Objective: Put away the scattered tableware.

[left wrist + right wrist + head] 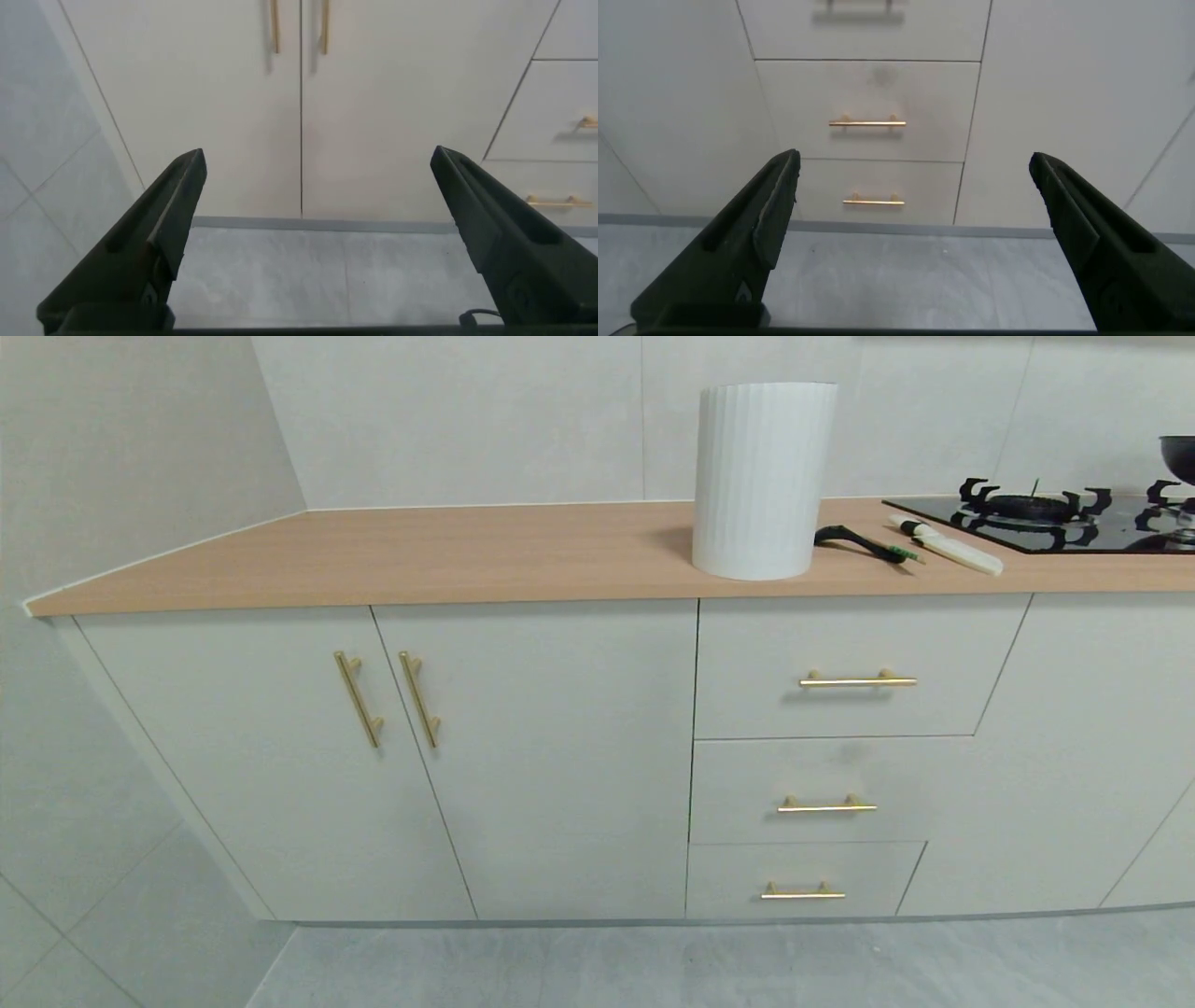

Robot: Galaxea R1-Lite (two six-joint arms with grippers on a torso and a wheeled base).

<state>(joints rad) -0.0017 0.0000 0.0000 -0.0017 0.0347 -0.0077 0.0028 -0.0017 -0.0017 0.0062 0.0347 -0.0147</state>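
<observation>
On the wooden countertop (420, 555) stands a tall white ribbed cylindrical holder (762, 481). Just to its right lie a black-handled utensil with a green tip (861, 542) and a cream-coloured utensil (945, 545). My left gripper (318, 168) is open, low in front of the double cabinet doors (301, 93), with nothing between its fingers. My right gripper (915, 168) is open too, facing the lower drawers (868, 112), well below the counter.
A black gas hob (1046, 518) with pan supports sits at the counter's right end. Three drawers with gold handles (857, 681) stack under the holder. Two cabinet doors (392, 756) with gold handles are to the left. Grey tiled floor (653, 966) lies in front.
</observation>
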